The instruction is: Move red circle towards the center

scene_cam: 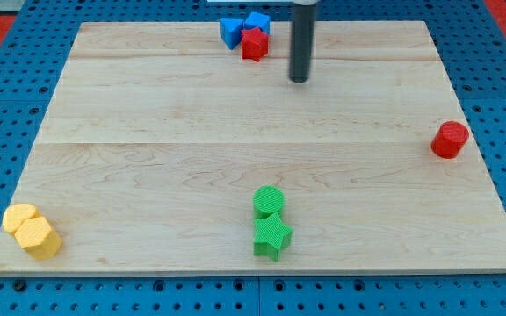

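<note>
The red circle (pixel 451 140) is a short red cylinder near the right edge of the wooden board (pixel 148 132), about mid-height in the view. My tip (pixel 299 79) is the lower end of the dark rod, near the top centre of the board. It stands far to the left of and above the red circle, not touching any block. The nearest block to it is a red star (pixel 254 43), just to its upper left.
Two blue blocks (pixel 232 32) (pixel 257 22) sit against the red star at the top edge. A green circle (pixel 269 201) and green star (pixel 271 235) sit at bottom centre. Two yellow blocks (pixel 20 216) (pixel 39 236) sit at the bottom left corner.
</note>
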